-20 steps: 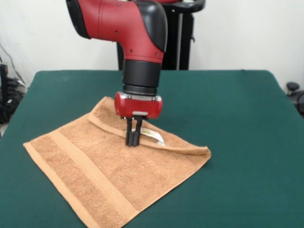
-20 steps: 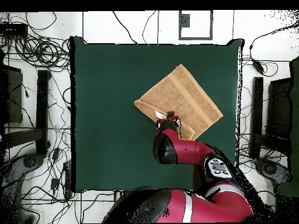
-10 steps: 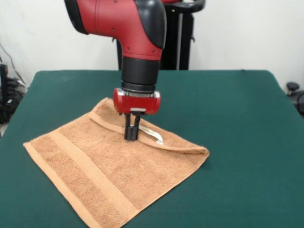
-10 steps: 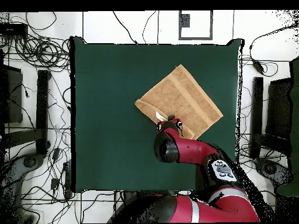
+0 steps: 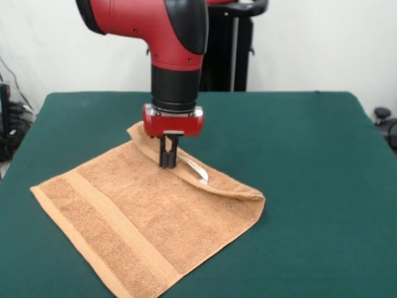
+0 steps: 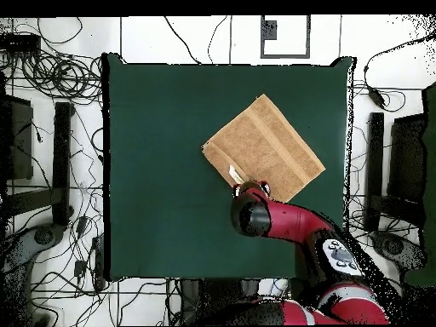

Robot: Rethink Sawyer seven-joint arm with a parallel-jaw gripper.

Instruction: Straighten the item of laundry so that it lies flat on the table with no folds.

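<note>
The item of laundry [image 5: 149, 217] is an orange-tan towel lying on the left half of the green table [image 5: 310, 155]. Its far edge is folded over in a narrow strip that runs from the back corner to the right corner. My gripper [image 5: 166, 162] is shut on this folded strip near its back end, fingers pointing straight down. A small white tag [image 5: 197, 171] sticks out just right of the fingers. In the overhead view the towel [image 6: 264, 145] lies as a diamond, with the tag [image 6: 236, 174] at its lower-left edge. There the arm [image 6: 255, 213] covers the gripper.
A black stand [image 5: 236, 49] rises behind the table's far edge. In the overhead view, cables [image 6: 51, 77] and dark equipment lie on the floor around the table [image 6: 153, 170]. Bare green surface stretches to the right of the towel in the front view.
The gripper has moved left and toward the table's far side, dragging the folded strip with it. The towel's right corner has pulled in to the left.
</note>
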